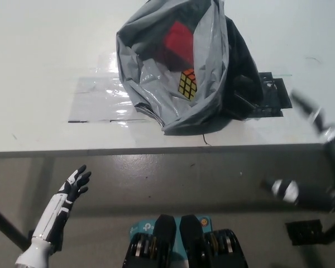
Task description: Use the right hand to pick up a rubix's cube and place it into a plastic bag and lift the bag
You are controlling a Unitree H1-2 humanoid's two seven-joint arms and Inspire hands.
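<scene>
A grey plastic bag (212, 67) lies open and crumpled on the white table (44, 44), its mouth facing me. The rubik's cube (188, 84) sits inside the bag near its front lip, yellow face showing. Behind it in the bag lies a red block (178, 39). My black right hand (332, 148) shows at the right edge, across the table's front edge, blurred by motion, its fingers spread wide and holding nothing. It is well to the right of the bag and apart from it. My white left hand (67, 198) rests at the lower left, open.
A sheet of clear plastic film (95, 97) is taped flat to the table left of the bag. A black bracket (273, 95) lies by the bag's right side. The table's front edge (156, 149) runs across the middle, with grey floor (184, 178) below.
</scene>
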